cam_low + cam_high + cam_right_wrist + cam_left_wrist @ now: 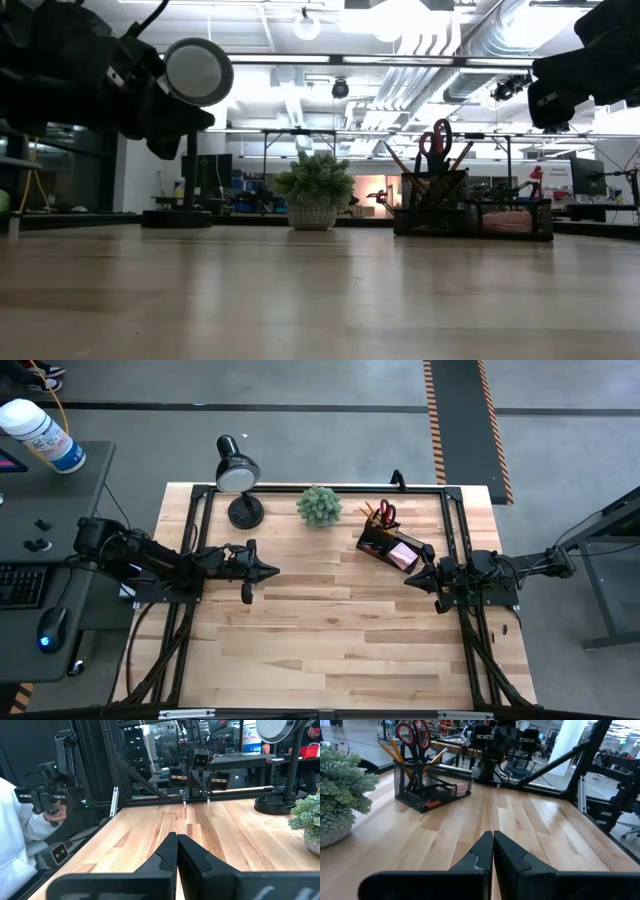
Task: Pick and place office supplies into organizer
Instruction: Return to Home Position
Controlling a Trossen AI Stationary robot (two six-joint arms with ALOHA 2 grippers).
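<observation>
pink sticky-note pad (403, 556) lies in the low tray of the black organizer (366, 544) at the far right of the bench (330, 640), with the red-handled scissors (386, 513) and the orange pencils (390, 751) upright in its tall cup. no loose supplies show on the wood, so the sorting looks done, and the step in hand reads as the left arm's return to rest. the left gripper (268, 571) hovers over the left-middle of the bench, well apart from the organizer; its fingers (481, 855) are pressed together, holding nothing. the right gripper (411, 581) hangs just beside the organizer's near corner, fingers (169, 852) likewise closed and empty. next, i'd judge, the left arm need only retract toward its base, the right one staying where it is.
</observation>
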